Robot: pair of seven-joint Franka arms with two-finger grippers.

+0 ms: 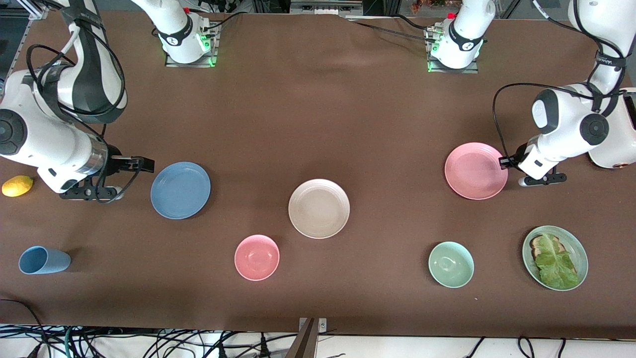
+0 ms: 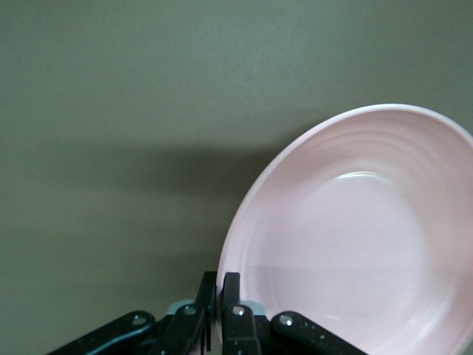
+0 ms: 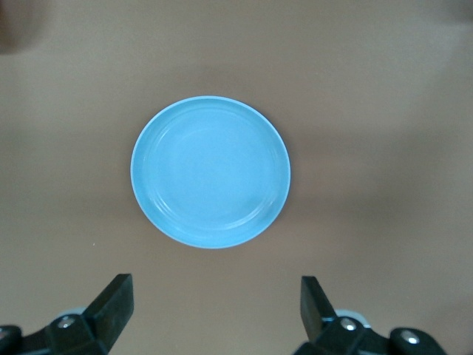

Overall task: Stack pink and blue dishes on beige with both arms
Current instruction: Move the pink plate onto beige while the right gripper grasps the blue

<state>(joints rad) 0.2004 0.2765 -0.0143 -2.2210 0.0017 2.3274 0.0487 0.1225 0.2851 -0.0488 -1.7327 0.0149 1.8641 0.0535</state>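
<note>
The beige plate [image 1: 319, 208] lies flat at the table's middle with nothing on it. The pink plate [image 1: 476, 170] [image 2: 355, 237] is toward the left arm's end. My left gripper [image 1: 507, 161] [image 2: 222, 292] is shut on its rim, on the edge toward that end. The blue plate [image 1: 180, 190] [image 3: 211, 171] lies flat toward the right arm's end. My right gripper [image 1: 143, 164] [image 3: 216, 303] hangs open in the air just beside it, fingers wide apart and holding nothing.
Nearer the front camera stand a pink bowl [image 1: 257, 257], a pale green bowl [image 1: 451, 264] and a pale green plate [image 1: 577, 248] with lettuce. A blue cup [image 1: 43, 260] lies on its side and a lemon [image 1: 17, 185] sits at the right arm's end.
</note>
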